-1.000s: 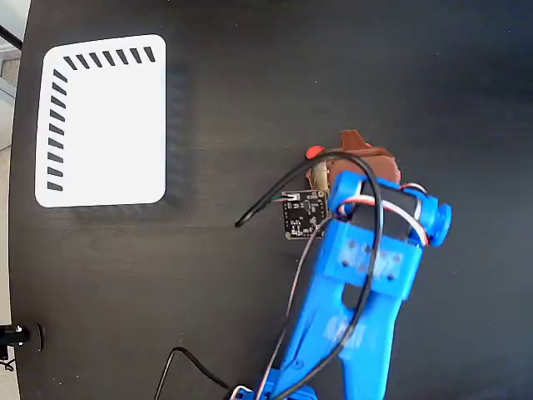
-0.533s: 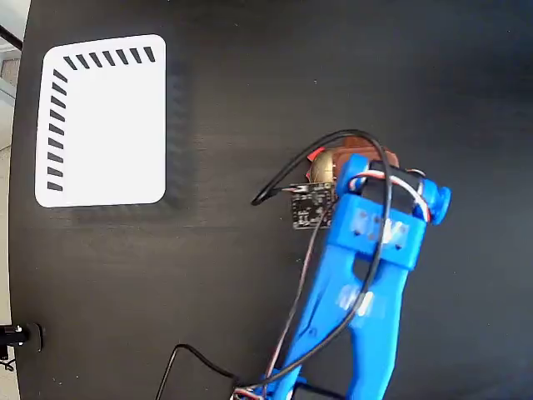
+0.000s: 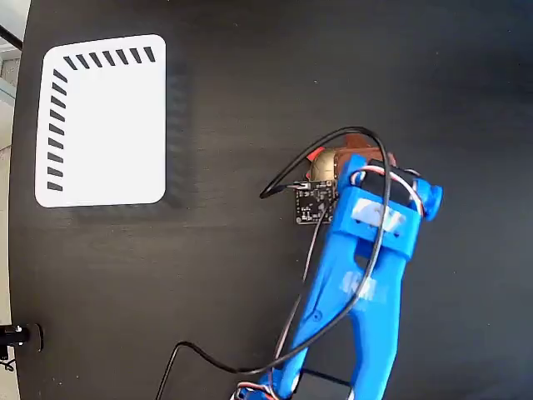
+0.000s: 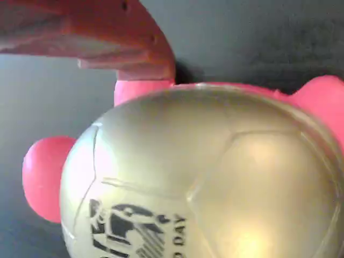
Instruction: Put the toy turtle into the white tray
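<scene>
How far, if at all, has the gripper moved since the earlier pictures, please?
Yes: in the fixed view the gripper has slid slightly up over the turtle.

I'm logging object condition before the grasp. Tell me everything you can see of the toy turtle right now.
The toy turtle has a domed, glossy gold-beige shell with panel seams and black printing low on its left in the wrist view, and pink-red rounded parts poking out around it. It sits on the black table, well right of the white tray in the fixed view, mostly hidden under the blue arm. A brown claw finger hangs close above the shell; contact cannot be confirmed.
</scene>
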Action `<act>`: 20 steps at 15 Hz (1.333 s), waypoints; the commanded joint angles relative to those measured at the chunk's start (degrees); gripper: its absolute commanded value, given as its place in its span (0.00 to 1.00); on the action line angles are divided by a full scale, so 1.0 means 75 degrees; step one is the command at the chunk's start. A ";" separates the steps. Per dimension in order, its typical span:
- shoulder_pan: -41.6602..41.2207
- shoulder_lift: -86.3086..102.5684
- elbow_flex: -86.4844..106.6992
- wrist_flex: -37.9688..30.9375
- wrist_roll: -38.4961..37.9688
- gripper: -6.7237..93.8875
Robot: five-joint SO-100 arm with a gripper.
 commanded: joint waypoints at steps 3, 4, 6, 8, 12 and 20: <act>0.0000 0.0246 0.0562 -0.0516 -0.0094 0.62; -0.0012 0.0246 0.0691 -0.0656 -0.0094 0.62; -0.0059 0.0246 0.0855 -0.0820 -0.0082 0.62; -0.0094 0.0246 0.0973 -0.0926 -0.0082 0.57; -0.0070 0.0270 0.0961 -0.0961 0.0059 0.17; -0.0328 0.1312 -0.0867 0.1406 0.0727 0.07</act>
